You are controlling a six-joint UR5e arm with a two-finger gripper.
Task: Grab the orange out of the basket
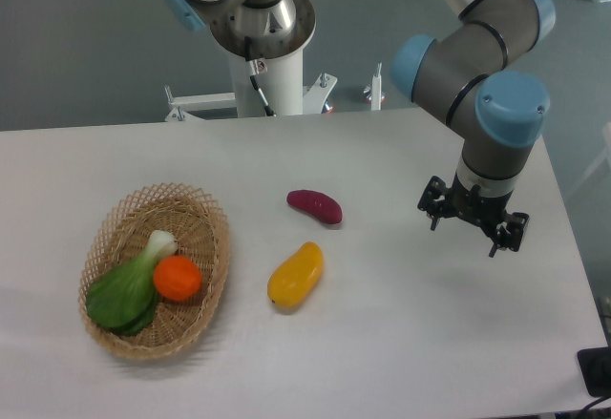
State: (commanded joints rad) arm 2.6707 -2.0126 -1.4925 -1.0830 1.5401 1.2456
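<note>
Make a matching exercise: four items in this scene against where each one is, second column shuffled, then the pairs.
Column 1:
1. orange
2. yellow fruit
3. purple sweet potato
4. gripper

Column 2:
A. bare table, mid-table, farthest back
B. over the table's right side
C. in the basket, beside the leafy green
D. table, just right of the basket

Pairs: 1-C, 2-D, 3-A, 4-B

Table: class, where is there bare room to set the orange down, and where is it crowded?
Bare: the front strip of the table below the mango, and the back-left, behind the basket. Crowded: the basket, with orange and bok choy; the middle, near the sweet potato.
</note>
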